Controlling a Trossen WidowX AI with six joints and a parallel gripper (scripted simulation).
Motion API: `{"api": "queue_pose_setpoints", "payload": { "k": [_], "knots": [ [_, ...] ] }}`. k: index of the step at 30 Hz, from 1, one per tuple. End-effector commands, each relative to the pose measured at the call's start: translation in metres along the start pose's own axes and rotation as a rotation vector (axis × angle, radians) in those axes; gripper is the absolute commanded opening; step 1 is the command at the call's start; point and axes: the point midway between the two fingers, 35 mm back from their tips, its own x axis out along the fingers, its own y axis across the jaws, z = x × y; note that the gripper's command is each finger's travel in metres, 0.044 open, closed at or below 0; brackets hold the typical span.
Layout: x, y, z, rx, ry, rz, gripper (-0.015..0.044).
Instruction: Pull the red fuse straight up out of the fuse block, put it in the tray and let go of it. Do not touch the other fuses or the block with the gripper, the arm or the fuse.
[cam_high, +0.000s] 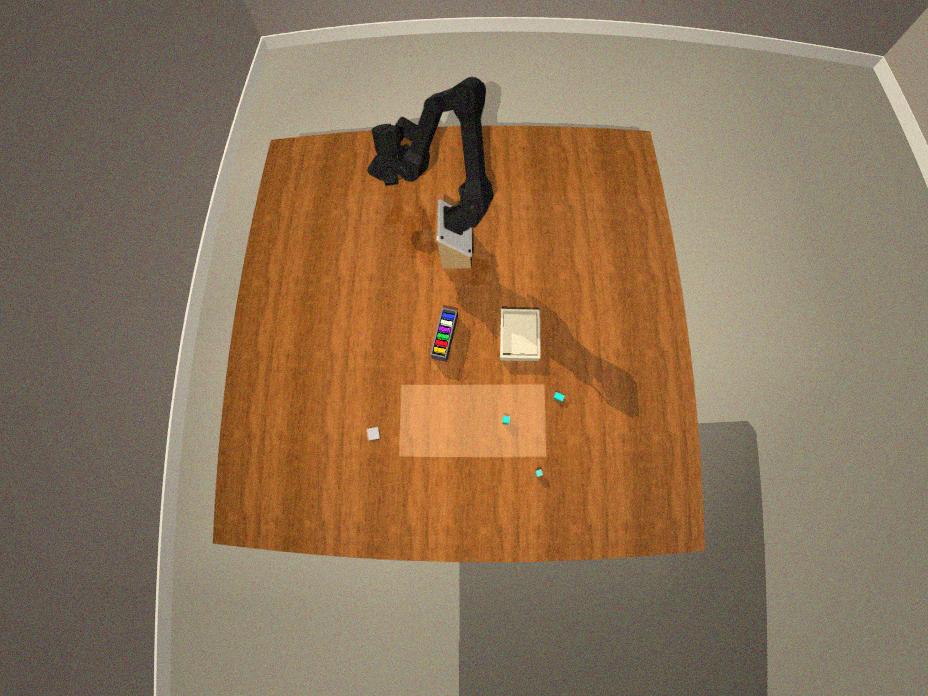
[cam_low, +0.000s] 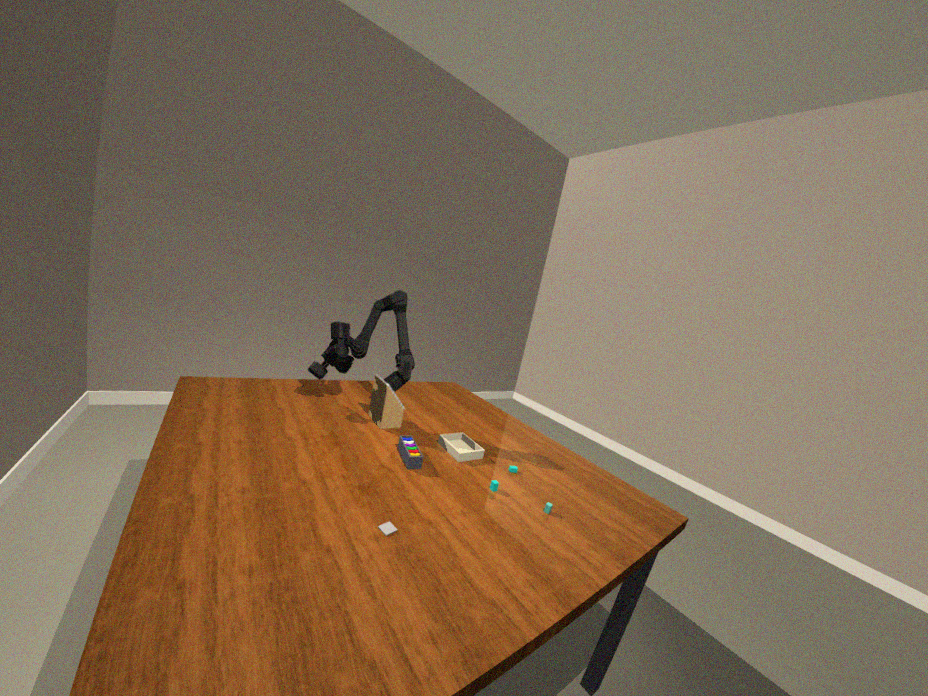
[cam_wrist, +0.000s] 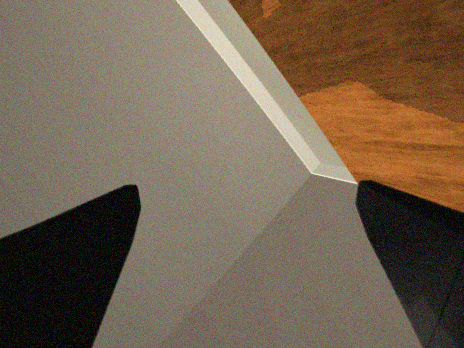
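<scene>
The fuse block (cam_high: 439, 357) (cam_low: 413, 463) is a dark, narrow box in the middle of the table, holding a row of coloured fuses. The red fuse (cam_high: 441, 343) (cam_low: 413, 451) sits in it between the green fuse (cam_high: 443, 336) and the yellow fuse (cam_high: 439, 350); the yellow one is at the near end. The cream tray (cam_high: 520, 357) (cam_low: 469, 454) stands right of the block and looks empty. My gripper (cam_wrist: 248, 194) is open, its fingers wide apart with nothing between them. It hangs at the table's back left, far from the block, and the wrist view shows neither block nor tray.
The arm's base sits on a tilted wedge mount (cam_high: 455, 261) (cam_low: 388, 415) behind the block. Three small teal pieces (cam_high: 505, 420) (cam_high: 559, 397) (cam_high: 538, 472) lie front right. A pale square (cam_high: 373, 433) (cam_low: 387, 528) lies front left, beside a pale rectangle (cam_high: 449, 423) on the table.
</scene>
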Motion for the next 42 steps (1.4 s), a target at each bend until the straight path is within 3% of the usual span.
{"api": "queue_pose_setpoints", "payload": {
  "k": [1, 5, 13, 20, 27, 36, 40, 42],
  "knots": [
    [-0.001, -0.001, -0.001, -0.009, 0.006, -0.003, 0.0374],
    [-0.017, -0.016, -0.028, -0.216, 0.141, -0.058, 0.0269],
    [-0.096, -0.069, -0.099, -1.057, 0.6, -0.066, 0.0069],
    [-0.182, -0.113, -0.12, -1.669, 0.943, 0.109, 0.0069],
    [-0.258, -0.153, -0.107, -2.284, 1.291, 0.41, 0.0069],
    [-0.324, -0.183, -0.068, -2.715, 1.587, 0.828, 0.0069],
    [-0.356, -0.196, -0.039, -2.93, 1.778, 1.147, 0.0069],
    [-0.377, -0.203, -0.016, -3.033, 1.921, 1.417, 0.0069]
  ]
}}
